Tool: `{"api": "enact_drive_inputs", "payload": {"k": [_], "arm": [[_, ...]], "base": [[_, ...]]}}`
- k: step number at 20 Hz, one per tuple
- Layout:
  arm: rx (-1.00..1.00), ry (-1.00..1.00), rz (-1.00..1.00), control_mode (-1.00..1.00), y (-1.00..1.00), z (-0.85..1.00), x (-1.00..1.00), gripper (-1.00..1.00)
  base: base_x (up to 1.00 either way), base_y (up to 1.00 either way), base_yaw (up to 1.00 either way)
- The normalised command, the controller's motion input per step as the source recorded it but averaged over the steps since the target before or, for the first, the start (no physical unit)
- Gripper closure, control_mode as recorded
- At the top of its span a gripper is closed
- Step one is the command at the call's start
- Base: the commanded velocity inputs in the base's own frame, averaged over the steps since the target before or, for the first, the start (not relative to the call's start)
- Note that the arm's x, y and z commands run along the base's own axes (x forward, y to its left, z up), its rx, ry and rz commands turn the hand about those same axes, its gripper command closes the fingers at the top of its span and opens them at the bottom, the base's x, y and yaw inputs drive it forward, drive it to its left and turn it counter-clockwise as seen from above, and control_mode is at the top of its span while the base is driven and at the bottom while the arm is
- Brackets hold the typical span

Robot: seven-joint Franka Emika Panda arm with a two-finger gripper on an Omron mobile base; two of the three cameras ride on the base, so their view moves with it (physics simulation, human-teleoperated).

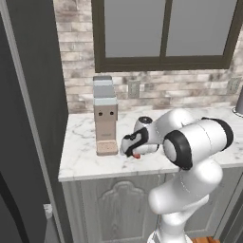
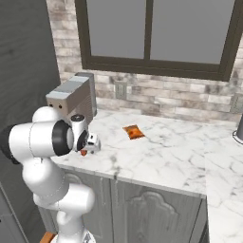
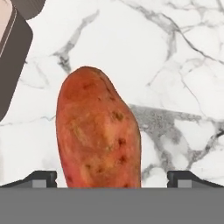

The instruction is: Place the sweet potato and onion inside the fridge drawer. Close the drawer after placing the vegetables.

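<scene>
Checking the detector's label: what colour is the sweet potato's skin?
Orange-red with darker brown specks; the sweet potato shows best in the hand view.

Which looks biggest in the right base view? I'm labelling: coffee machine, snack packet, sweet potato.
1. Coffee machine, though nearest the camera.
2. Snack packet.
3. Sweet potato, mostly hidden by the gripper.

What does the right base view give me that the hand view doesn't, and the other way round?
The right base view adds the orange snack packet lying further along the counter, the window and the arm. The hand view adds the open gripper, its fingertips either side of the sweet potato. Both share the marble counter, the sweet potato and the coffee machine.
</scene>
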Motion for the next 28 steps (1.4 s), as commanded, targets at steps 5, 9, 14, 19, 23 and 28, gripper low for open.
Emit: {"api": "enact_drive_inputs", "payload": {"k": [5, 9, 14, 19, 23, 28], "arm": [[0.0, 0.0, 0.0, -1.0, 0.06, -0.3, 0.01, 1.0], [0.0, 0.0, 0.0, -1.0, 0.0, -0.11, 0.0, 1.0], [0.05, -0.08, 0.0, -1.0, -0.32, 0.2, -0.49, 1.0], [0.0, -0.14, 0.0, -1.0, -0.34, 0.78, -0.91, 1.0], [0.0, -0.12, 0.0, -1.0, -0.31, 0.82, -1.0, 1.0], [0.0, -0.16, 0.0, -1.0, -0.06, 0.63, -1.0, 1.0]], "base": [[0.0, 0.0, 0.0], [0.0, 0.0, 0.0], [0.0, 0.0, 0.0], [0.0, 0.0, 0.0], [0.0, 0.0, 0.0], [0.0, 0.0, 0.0]]}}
